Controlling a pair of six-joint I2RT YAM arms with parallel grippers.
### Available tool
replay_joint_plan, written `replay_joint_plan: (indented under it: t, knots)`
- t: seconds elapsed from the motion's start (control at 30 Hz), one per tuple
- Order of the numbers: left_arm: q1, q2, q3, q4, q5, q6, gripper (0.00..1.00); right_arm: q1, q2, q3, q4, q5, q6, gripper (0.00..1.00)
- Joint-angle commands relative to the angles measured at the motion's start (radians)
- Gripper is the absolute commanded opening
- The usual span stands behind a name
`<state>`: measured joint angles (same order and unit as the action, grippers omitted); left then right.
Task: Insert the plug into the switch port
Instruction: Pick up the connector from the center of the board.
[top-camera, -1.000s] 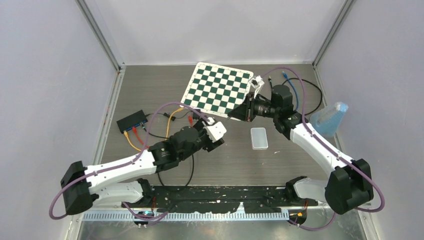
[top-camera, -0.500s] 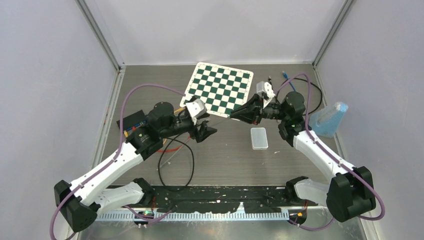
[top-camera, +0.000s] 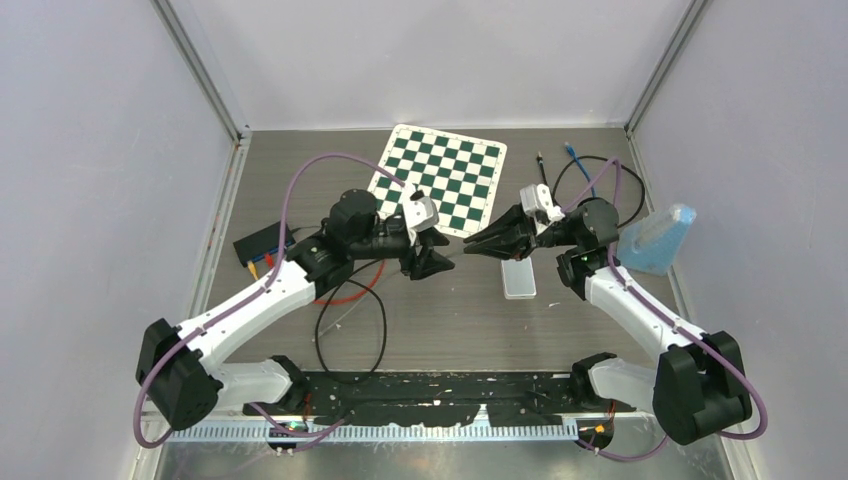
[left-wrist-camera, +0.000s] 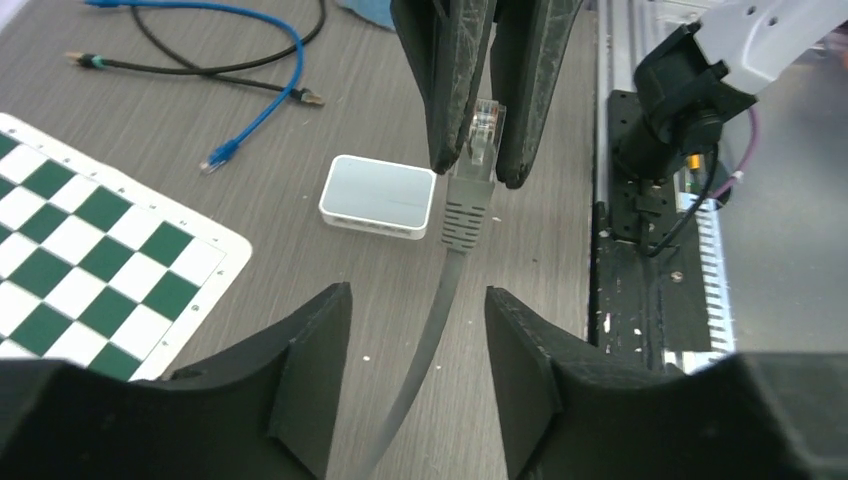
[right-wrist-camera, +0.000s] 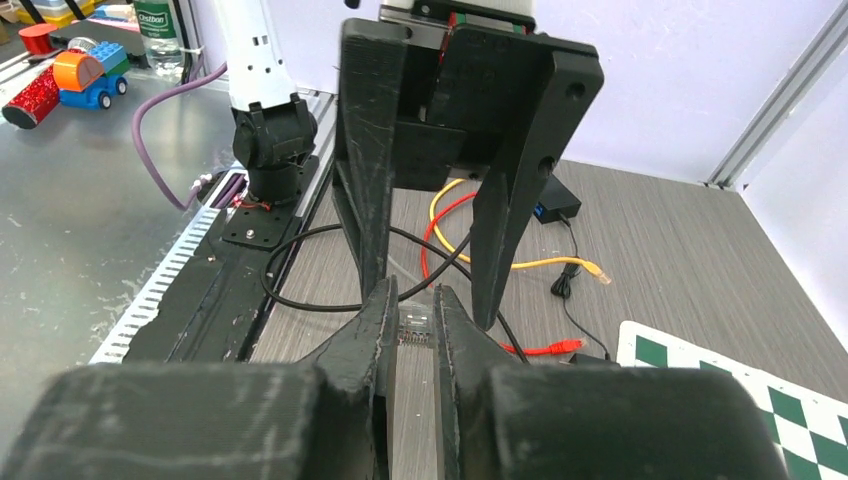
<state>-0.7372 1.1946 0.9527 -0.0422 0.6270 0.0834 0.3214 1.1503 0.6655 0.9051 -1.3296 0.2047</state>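
Note:
My right gripper (top-camera: 472, 246) is shut on a clear plug (right-wrist-camera: 416, 322) with a grey boot (left-wrist-camera: 466, 208), held above the table. Its grey cable (left-wrist-camera: 425, 340) runs down between the fingers of my left gripper (top-camera: 436, 258). My left gripper is open and faces my right gripper tip to tip, with the cable in the gap untouched, as its wrist view shows (left-wrist-camera: 415, 305). The black switch (top-camera: 262, 241) lies at the left of the table with yellow and red cables plugged in. It also shows in the right wrist view (right-wrist-camera: 556, 202).
A white box (top-camera: 518, 277) lies under the right gripper. A green chessboard mat (top-camera: 440, 178) lies at the back. Black and blue cables (top-camera: 585, 170) lie back right beside a blue flask (top-camera: 660, 240). A black cable loop (top-camera: 350, 325) and red cable (top-camera: 350, 293) lie under the left arm.
My right gripper has come up and forward off the chessboard edge. My left arm has swung so its open gripper now faces the right gripper's tip.

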Motion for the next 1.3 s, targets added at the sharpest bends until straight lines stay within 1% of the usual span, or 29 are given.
replay_joint_plan:
  t: [0.0, 0.13, 0.3, 0.37, 0.5, 0.57, 0.7, 0.73, 0.8, 0.87, 0.97, 1.03, 1.1, 1.13, 1.2, 1.23, 1.27]
  knots:
    - [0.002, 0.038, 0.073, 0.082, 0.113, -0.027, 0.5, -0.001, -0.034, 0.002, 0.091, -0.032, 0.006, 0.05]
    - [0.002, 0.062, 0.066, 0.123, 0.131, -0.055, 0.42, -0.001, -0.024, 0.008, 0.083, -0.024, 0.009, 0.05]
    - [0.001, 0.058, 0.024, 0.227, 0.133, -0.119, 0.36, -0.001, -0.023, -0.007, 0.094, -0.018, 0.01, 0.05]
    - [-0.002, 0.063, 0.018, 0.242, 0.133, -0.123, 0.33, -0.001, -0.02, -0.005, 0.088, -0.013, 0.009, 0.05]
    - [-0.006, 0.073, 0.021, 0.247, 0.14, -0.12, 0.22, -0.001, -0.016, -0.005, 0.085, 0.001, 0.008, 0.05]
    - [-0.008, 0.074, 0.02, 0.251, 0.138, -0.125, 0.2, -0.001, -0.015, -0.004, 0.077, 0.006, 0.008, 0.05]
    - [-0.01, 0.068, 0.016, 0.258, 0.134, -0.132, 0.21, -0.001, -0.012, -0.008, 0.065, 0.006, 0.005, 0.05]
    - [-0.01, 0.066, 0.015, 0.258, 0.133, -0.134, 0.23, -0.001, -0.012, -0.011, 0.065, 0.006, 0.004, 0.05]
    - [-0.01, 0.063, 0.012, 0.258, 0.13, -0.135, 0.3, -0.001, -0.014, -0.013, 0.058, 0.007, -0.003, 0.05]
    - [-0.01, 0.06, 0.009, 0.258, 0.128, -0.137, 0.33, 0.0, -0.017, -0.013, 0.04, 0.012, -0.021, 0.05]
    - [-0.01, 0.055, 0.005, 0.258, 0.127, -0.139, 0.36, -0.001, -0.021, -0.008, -0.015, 0.017, -0.049, 0.05]
    - [-0.01, 0.052, 0.003, 0.258, 0.132, -0.144, 0.35, 0.0, -0.022, -0.002, -0.064, 0.017, -0.08, 0.05]
    - [-0.01, 0.05, -0.001, 0.259, 0.134, -0.14, 0.28, -0.001, -0.026, 0.004, -0.111, 0.021, -0.111, 0.05]
    - [-0.01, 0.05, -0.004, 0.257, 0.134, -0.137, 0.2, -0.001, -0.029, 0.007, -0.135, 0.025, -0.127, 0.05]
    - [-0.01, 0.052, -0.005, 0.255, 0.134, -0.132, 0.1, -0.001, -0.033, 0.008, -0.151, 0.035, -0.135, 0.05]
    - [-0.01, 0.052, -0.005, 0.252, 0.135, -0.13, 0.05, -0.001, -0.037, 0.009, -0.154, 0.041, -0.133, 0.08]
    - [-0.01, 0.05, -0.007, 0.251, 0.133, -0.13, 0.0, -0.001, -0.043, 0.01, -0.158, 0.063, -0.12, 0.16]
